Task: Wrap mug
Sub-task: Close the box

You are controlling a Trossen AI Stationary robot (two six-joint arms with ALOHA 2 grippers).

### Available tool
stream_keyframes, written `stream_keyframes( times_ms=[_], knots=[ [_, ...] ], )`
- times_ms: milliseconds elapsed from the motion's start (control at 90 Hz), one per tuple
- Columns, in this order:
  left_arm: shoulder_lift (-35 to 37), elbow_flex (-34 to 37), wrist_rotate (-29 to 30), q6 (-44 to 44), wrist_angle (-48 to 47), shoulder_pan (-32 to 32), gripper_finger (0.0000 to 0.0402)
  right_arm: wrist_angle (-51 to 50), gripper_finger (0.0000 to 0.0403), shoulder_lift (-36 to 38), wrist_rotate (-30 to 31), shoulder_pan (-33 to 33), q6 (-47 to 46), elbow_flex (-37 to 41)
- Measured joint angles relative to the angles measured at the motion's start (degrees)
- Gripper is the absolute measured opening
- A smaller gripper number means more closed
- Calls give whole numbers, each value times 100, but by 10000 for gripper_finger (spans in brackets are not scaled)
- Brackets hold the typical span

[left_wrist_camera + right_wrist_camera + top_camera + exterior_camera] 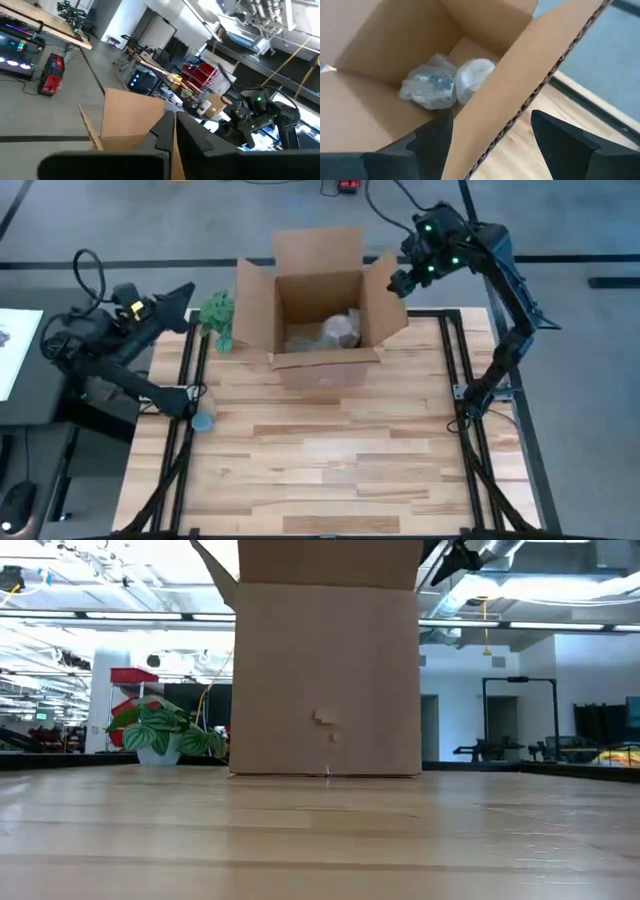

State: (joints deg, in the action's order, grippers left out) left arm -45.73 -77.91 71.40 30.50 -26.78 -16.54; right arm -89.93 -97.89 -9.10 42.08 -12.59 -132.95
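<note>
The wrapped mug point(341, 330) is lying inside the open cardboard box point(318, 365) at the far side of the table point(330, 450). The right gripper point(402, 280) is hovering by the box's right flap point(520, 95), fingers spread wide, holding nothing. The left gripper point(188, 298) is waiting at the far left, holding nothing.

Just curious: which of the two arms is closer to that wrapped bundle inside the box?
The right. Its end effector hovers by the box's right flap, near the bundle. The left end effector sits beyond the plant.
</note>
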Motion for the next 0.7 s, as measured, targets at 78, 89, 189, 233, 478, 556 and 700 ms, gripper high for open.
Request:
stream_keyframes(
  times_ms=[78,89,189,233,478,556,700],
  knots=[
    [-290,-238,-164,272,-332,147,0,-3,251,-79,7,-14,67,8],
    [-346,-288,-215,317,-399,172,0,-4,249,-83,3,-21,77,8],
    [-932,-961,-1024,969,-1473,478,0,-5,226,-81,-167,-48,153,3],
    [-1274,-1412,-1522,1489,-2323,697,0,-3,216,-81,-179,-52,176,3],
    [-3388,-4346,-3592,2593,-6403,2201,0,-7,183,-81,-179,-113,282,3],
    [-3631,-4812,-4461,1935,-6120,2857,6,-9,180,-81,-179,-113,356,3],
    [-3991,-5384,-6002,1186,-6352,4075,47,-11,182,-79,-177,-134,416,1]
  ],
)
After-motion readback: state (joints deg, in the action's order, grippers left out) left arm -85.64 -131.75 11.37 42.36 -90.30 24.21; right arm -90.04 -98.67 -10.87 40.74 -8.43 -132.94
